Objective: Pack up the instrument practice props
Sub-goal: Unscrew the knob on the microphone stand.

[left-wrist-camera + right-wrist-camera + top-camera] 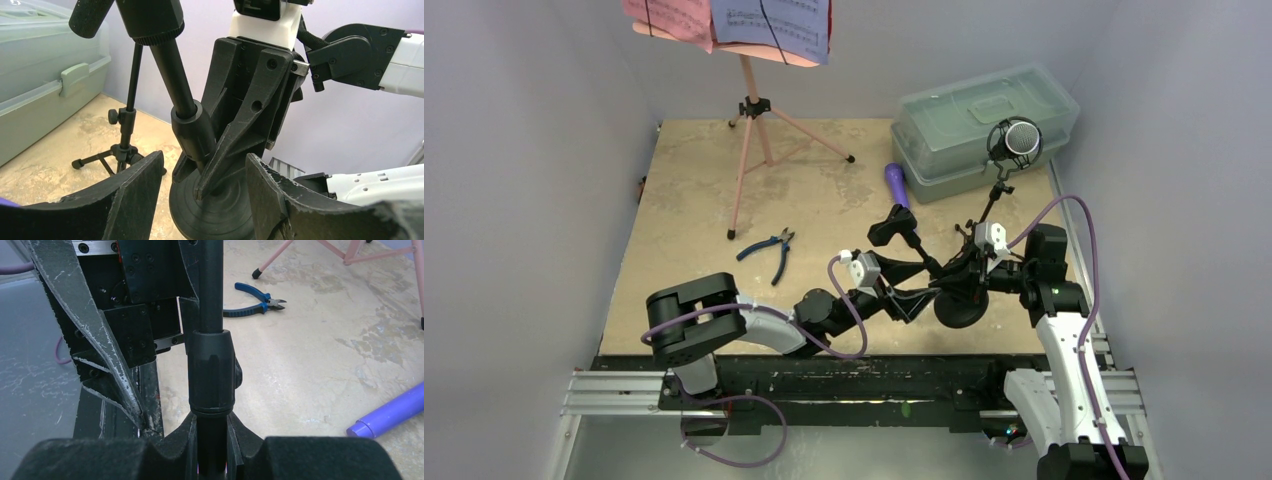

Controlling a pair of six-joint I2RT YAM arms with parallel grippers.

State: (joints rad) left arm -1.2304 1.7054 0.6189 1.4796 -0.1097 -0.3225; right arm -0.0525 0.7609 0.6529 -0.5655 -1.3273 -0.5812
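A black mic support with a round base (pixel 215 212) and a pole (pixel 211 295) leans over the table's front. My right gripper (pixel 211 452) is shut on the pole just under its collar (pixel 211 370). My left gripper (pixel 204 160) is open, and its fingers (pixel 135 200) straddle the pole near the collar without clearly touching it. In the top view both grippers, left (pixel 927 285) and right (pixel 969 268), meet at this support (pixel 957 305). The purple mic (pixel 896 183) lies on the table. The black silver-headed mic (pixel 1021 140) stands on a small tripod support (pixel 125 147). The pink music rack (pixel 749 150) holds the printed sheets (pixel 769 25).
The translucent greenish lidded box (pixel 979 125) stands at the back right, close behind the silver-headed mic. Blue-handled pliers (pixel 769 248) lie left of centre near a rack leg (pixel 736 215). Grey walls close in the table on three sides.
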